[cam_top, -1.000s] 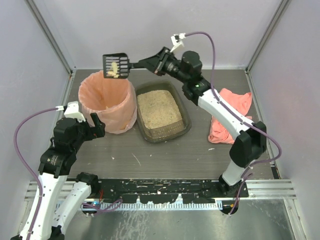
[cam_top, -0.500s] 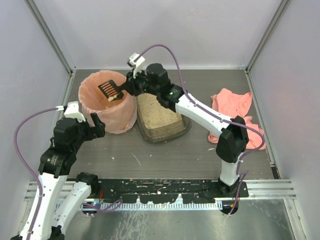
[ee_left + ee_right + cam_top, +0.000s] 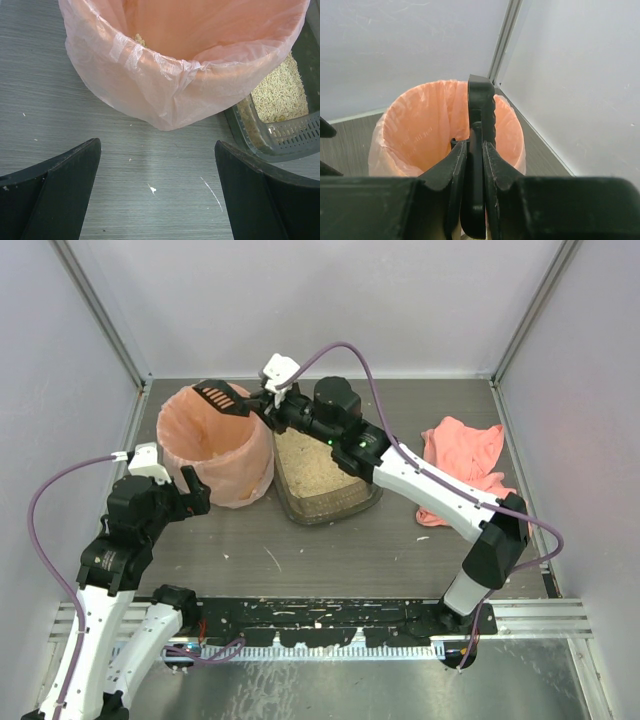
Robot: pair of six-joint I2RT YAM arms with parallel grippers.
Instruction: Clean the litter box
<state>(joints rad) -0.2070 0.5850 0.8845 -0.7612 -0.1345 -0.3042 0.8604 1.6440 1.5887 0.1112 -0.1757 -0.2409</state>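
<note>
Holding one scoop (image 3: 222, 398) over one bin (image 3: 228, 468), one litter box (image 3: 332, 508)

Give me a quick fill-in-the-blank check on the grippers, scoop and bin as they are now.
1. The right gripper is ____ on the handle of the black scoop.
2. The scoop hangs over the pink-lined bin, which stands ____ of the litter box in the top view.
3. The left gripper stands ____, holding nothing.
Missing words: shut; left; open.
</note>
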